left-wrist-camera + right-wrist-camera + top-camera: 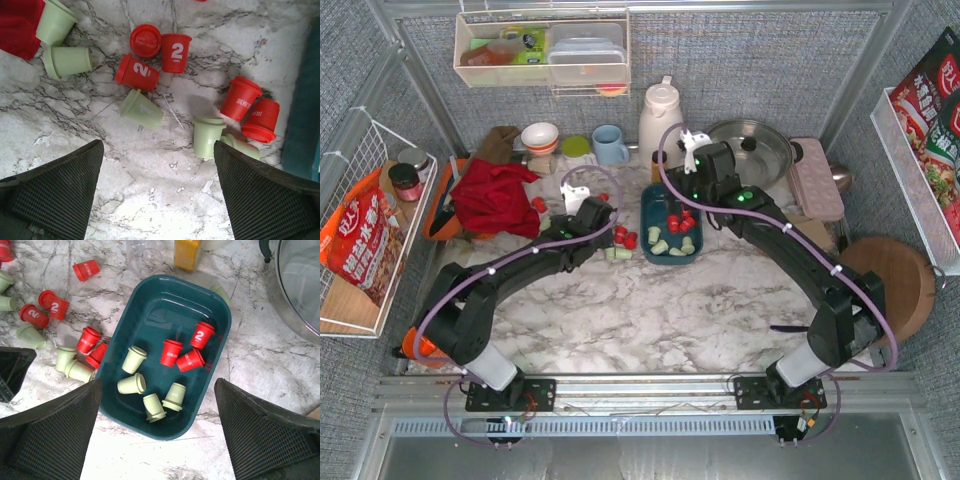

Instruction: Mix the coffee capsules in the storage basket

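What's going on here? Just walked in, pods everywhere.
Two robot arms are at work on pods. Three red and four green coffee capsules lie in the storage basket; loose capsules lie scattered on the marble beside it. The left claw hovers open over those, the right claw open over the basket, neither holding anything.

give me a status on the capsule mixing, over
Left claw open, empty, over loose capsules. Right claw open, empty, over storage basket. Seven capsules inside, red and green. Nothing blocking.
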You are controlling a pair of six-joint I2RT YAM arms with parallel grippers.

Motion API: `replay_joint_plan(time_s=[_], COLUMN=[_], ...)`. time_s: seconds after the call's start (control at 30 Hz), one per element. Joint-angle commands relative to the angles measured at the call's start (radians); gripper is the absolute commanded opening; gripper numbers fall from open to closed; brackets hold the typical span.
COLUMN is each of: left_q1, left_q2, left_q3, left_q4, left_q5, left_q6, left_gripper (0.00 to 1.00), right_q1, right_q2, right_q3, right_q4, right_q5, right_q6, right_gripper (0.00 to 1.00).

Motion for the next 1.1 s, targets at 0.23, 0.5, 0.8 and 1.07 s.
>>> replay_joint_plan(time_s=[0.23, 0.5, 0.8, 1.07], left_q1=[0.04, 0.047, 0.087, 0.155], left_q2=[0.013, 0.075, 0.089, 0.148], left_q3=[-0.055, -0.059, -0.051, 0.004], left_q4=[-0.006, 0.036, 0.141, 0.148], left_q5=[0.085, 0.126, 0.11, 0.19], left_q6=[-0.04, -0.04, 0.067, 0.089], left_gripper=[0.92, 0.8, 0.87, 0.87], right_q1=[-0.001, 0.0, 0.0, 0.0], right_q2=[-0.027, -0.025, -0.019, -0.019], right_q3=[-0.016, -0.021, -0.021, -0.02], right_q4=[0.033, 0.04, 0.041, 0.038], right_q5=[-0.039, -0.043, -0.049, -0.047], right_q6=[0.001, -0.001, -0.001, -0.005], right_gripper=[0.99, 0.99, 0.99, 0.99])
